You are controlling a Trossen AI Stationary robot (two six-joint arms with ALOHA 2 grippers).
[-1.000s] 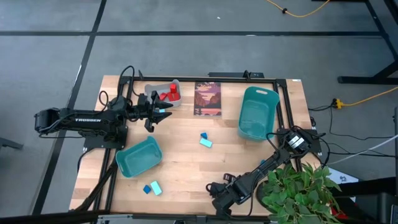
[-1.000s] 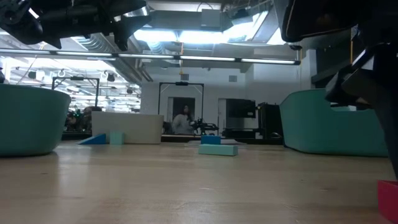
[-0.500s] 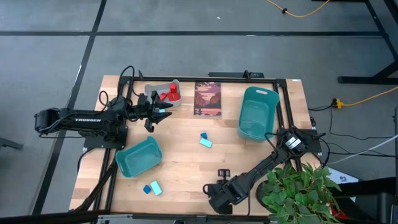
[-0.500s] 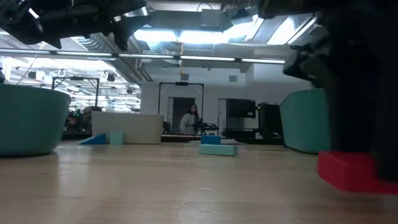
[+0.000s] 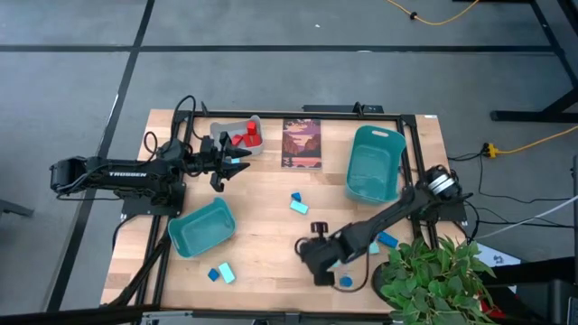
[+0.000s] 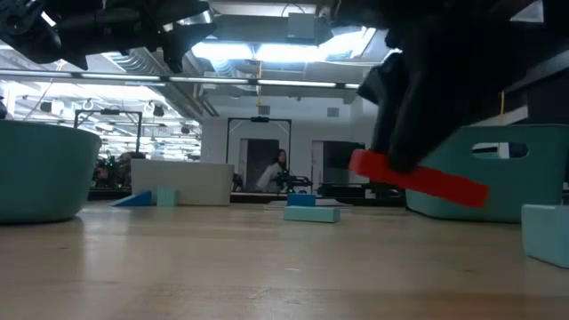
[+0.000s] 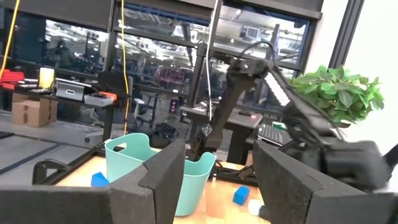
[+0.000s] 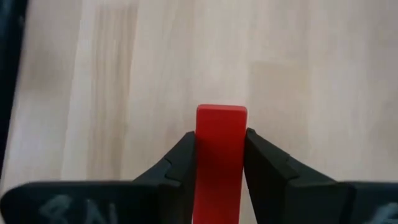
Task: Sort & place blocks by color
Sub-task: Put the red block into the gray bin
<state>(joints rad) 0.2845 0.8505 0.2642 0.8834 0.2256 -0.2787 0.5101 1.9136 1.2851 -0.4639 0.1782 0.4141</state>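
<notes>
My right gripper (image 5: 314, 260) hovers over the table's near middle, shut on a red bar block (image 8: 221, 134). The gripper hides that block in the high view. My left gripper (image 5: 244, 163) waits open above the table's far left, beside the grey bin (image 5: 221, 129) that holds red blocks (image 5: 247, 136). A blue and a cyan block (image 5: 298, 203) lie on the table's middle. Another blue and cyan pair (image 5: 219, 272) lies near the front left. More blue and cyan blocks (image 5: 386, 240) lie by the right arm. My right gripper pinches the red bar (image 8: 221, 149) between its two fingers (image 8: 186, 155), coming from above and pointing down. The bar's end (image 8: 221, 112) sticks out past the fingertips. In the low view the bar (image 6: 418, 180) hangs clear of the table, tilted.
A small teal bin (image 5: 200, 227) stands at the front left and a large teal bin (image 5: 374, 163) at the far right. A dark picture card (image 5: 302, 143) lies at the far middle. A potted plant (image 5: 433, 275) overhangs the near right corner.
My right gripper has moved from the table's near edge toward the far edge and up. The red bar has come off the table with it and now hangs clear and tilted. Blue and cyan blocks near the right arm have come into view.
</notes>
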